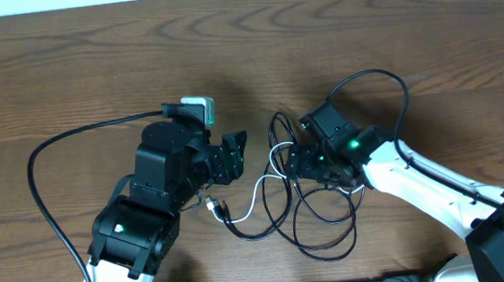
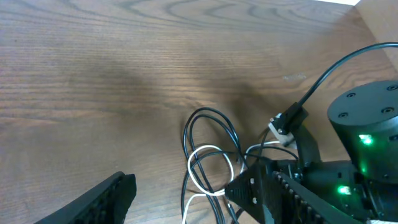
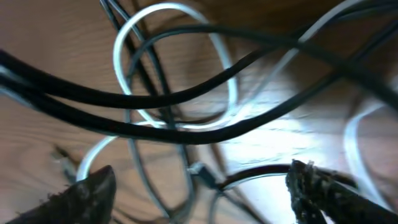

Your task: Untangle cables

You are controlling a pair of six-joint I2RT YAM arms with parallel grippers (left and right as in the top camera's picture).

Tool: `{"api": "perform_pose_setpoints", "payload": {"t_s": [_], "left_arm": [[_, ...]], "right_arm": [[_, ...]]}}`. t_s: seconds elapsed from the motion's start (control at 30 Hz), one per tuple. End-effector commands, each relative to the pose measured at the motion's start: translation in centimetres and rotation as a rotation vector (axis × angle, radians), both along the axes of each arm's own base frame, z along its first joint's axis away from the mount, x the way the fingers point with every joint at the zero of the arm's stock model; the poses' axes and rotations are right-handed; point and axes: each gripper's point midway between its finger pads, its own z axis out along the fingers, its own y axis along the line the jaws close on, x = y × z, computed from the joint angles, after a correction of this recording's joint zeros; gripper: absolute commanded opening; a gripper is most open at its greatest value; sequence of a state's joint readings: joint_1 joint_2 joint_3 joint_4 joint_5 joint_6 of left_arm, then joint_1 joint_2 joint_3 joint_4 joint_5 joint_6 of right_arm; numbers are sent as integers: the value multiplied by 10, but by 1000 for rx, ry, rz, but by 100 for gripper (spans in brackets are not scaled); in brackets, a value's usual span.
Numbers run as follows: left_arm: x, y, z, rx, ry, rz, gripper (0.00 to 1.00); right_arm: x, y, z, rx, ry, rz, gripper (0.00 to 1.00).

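The cables lie tangled in loose loops between my two arms: several thin black cords and one shorter white cord. My left gripper is open just left of the tangle. In the left wrist view its fingers are well short of black loops and a white loop on the table. My right gripper is open, low over the tangle's upper part. In the right wrist view its fingers are wide apart, with blurred black cords and the white loop just beyond them and a small plug end between the tips.
The wooden table stretches to the back and left. A thicker black lead arcs from the left arm's wrist around to its base. Another black lead loops behind the right arm. The right arm's body fills the left wrist view's right side.
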State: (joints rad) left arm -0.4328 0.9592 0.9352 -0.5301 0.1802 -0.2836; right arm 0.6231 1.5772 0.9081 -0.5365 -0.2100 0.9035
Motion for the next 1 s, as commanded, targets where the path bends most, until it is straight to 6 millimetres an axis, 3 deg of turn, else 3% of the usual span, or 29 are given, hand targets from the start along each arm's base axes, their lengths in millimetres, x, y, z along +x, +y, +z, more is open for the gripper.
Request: {"api": "perform_pose_setpoints", "payload": {"t_s": [0.0,0.13,0.23,0.6,0.97], "left_arm": [[0,4,0,19,-7,3,70],[0,3,-2,22,1,2,70],[1,3,-4,24,7,2,70],[-2,4,-9,34,28,2,70],[-4,5,-11,37,36,1,70]], "right_arm": [[-4,19,6,73,68,-142,81],[4,24,8,53,-3,-147,75],[10,19,3,-30,-90,-139,65],[14,7,-22,-192,-152,-136,72],[22,-1,-61,-288,-149,-149,60]]}}
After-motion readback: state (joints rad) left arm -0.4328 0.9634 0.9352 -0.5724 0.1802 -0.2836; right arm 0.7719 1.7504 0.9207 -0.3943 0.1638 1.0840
